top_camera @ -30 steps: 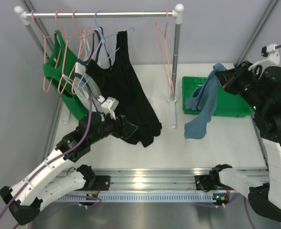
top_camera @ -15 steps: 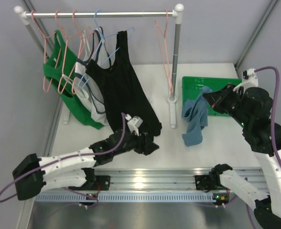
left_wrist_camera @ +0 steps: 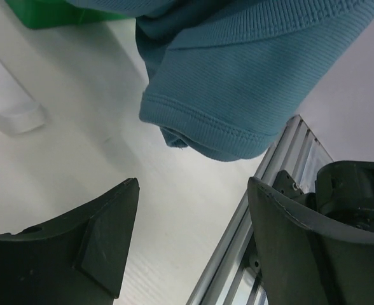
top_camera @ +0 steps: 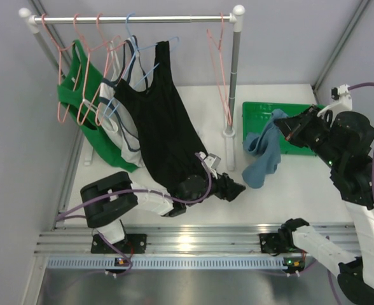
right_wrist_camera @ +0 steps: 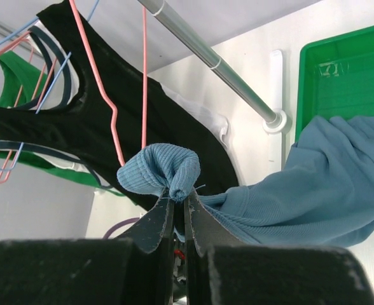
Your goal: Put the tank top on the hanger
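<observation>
My right tool (right_wrist_camera: pixel 179 202) is clamped tight on a bunched fold of the tank top (right_wrist_camera: pixel 327 184), and the ribbed blue-teal cloth puffs out just past the fingertips. Seen from above, it hangs over the green tray (top_camera: pixel 257 109) near the desk's far right corner. The tank top drapes down from it across the tray's near rim, its lower end low over the desk (top_camera: pixel 289 197); I cannot tell whether it touches.

My left tool (top_camera: pixel 235 189) reaches rightward, low over the desk toward the near edge. Its jaws stand wide apart with nothing between them. In its wrist view the tank top's stitched hem hangs just beyond the fingers, touching neither.

The hanger (top_camera: pixel 222 70), bare salmon-pink wire, hangs at the right end of the rail (top_camera: pixel 136 19), apart from the black tank top (top_camera: pixel 168 127).
</observation>
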`<action>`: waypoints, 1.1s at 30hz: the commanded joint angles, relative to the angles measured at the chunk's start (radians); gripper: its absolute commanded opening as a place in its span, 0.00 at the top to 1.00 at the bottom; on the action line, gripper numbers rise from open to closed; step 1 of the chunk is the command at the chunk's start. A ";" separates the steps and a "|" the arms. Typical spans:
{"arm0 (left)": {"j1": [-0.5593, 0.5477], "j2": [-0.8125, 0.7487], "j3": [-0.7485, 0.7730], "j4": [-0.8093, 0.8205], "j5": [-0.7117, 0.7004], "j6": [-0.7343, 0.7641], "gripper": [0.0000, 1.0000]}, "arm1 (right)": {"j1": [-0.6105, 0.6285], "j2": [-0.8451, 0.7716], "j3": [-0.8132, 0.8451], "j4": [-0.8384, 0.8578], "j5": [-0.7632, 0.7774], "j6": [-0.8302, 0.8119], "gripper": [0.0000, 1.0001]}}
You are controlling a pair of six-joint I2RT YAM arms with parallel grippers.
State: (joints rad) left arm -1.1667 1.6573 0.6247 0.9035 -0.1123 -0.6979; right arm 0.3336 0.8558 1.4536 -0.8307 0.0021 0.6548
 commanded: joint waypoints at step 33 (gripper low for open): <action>0.016 0.226 0.150 0.420 0.132 -0.020 1.00 | 0.016 0.034 0.108 -0.008 -0.021 -0.011 1.00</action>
State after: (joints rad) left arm -1.1587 1.9072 0.7486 1.2316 0.0113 -0.7265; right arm 0.3340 0.8913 1.5097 -0.8639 -0.0063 0.6540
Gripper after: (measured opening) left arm 0.012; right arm 0.028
